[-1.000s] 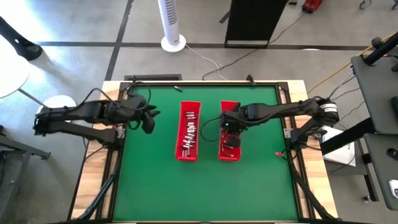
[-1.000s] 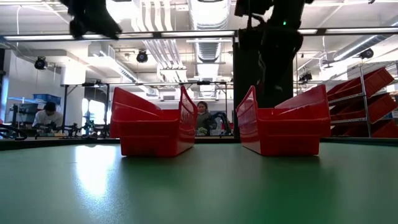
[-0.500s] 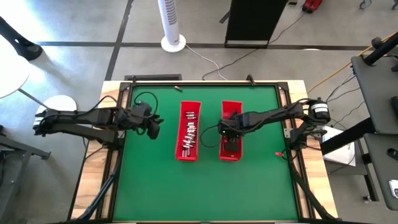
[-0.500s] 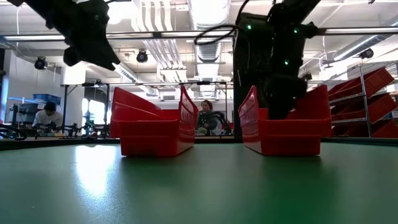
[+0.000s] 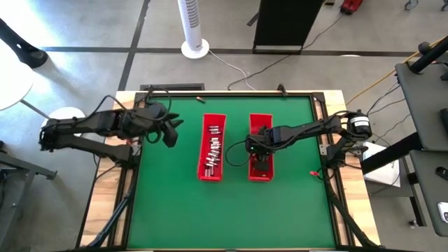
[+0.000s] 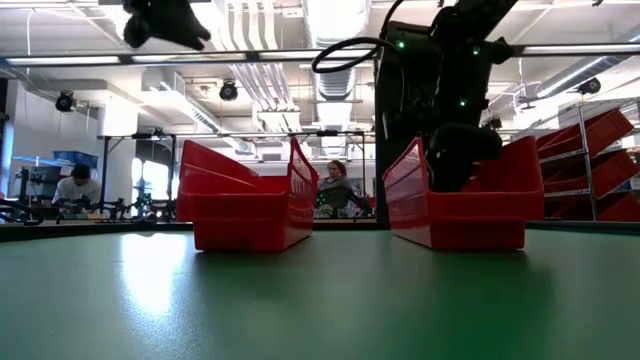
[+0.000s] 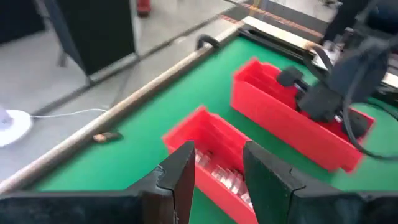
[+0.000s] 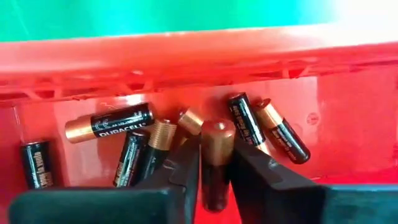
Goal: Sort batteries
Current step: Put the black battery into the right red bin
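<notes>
Right gripper (image 8: 208, 171) jaws pinch a copper-capped black cylindrical battery (image 8: 214, 155) inside glossy red plastic tray (image 8: 186, 68).

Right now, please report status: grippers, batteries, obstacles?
Right gripper in right tray, clamping one battery. Left gripper open, raised, empty. No obstruction.

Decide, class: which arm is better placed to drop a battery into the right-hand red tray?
The right: its pincer is down inside that tray, with a battery between its fingers. The left pincer hovers off beside the other tray.
</notes>
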